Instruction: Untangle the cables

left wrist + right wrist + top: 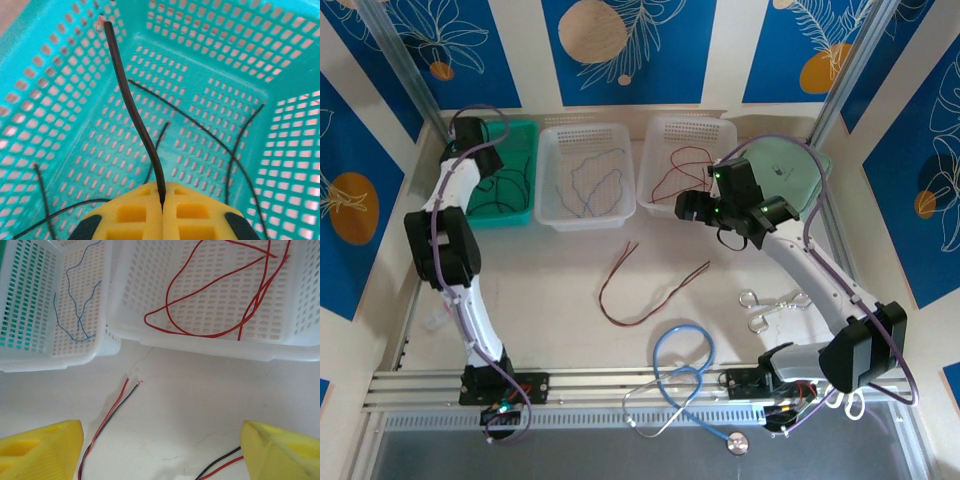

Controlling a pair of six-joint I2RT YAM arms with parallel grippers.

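Note:
My left gripper (163,200) is inside the teal basket (520,135), shut on a black cable (135,115) that rises from between its yellow fingers to the basket wall. More black cables (200,127) lie on the teal floor. A thin blue cable (590,180) (75,310) lies in the middle white basket (582,215). A red cable (680,165) (210,295) lies in the right white basket (650,205). A joined red-and-black cable (640,290) (107,415) curves across the table. My right gripper (695,205) (160,427) hangs open above the table, just in front of the right basket, holding nothing.
A blue-tubed stethoscope (682,365) lies at the front, partly over the aluminium rail (620,385). Metal forceps (775,300) lie on the table at the right. A pale green object (785,170) sits at the back right behind my right arm.

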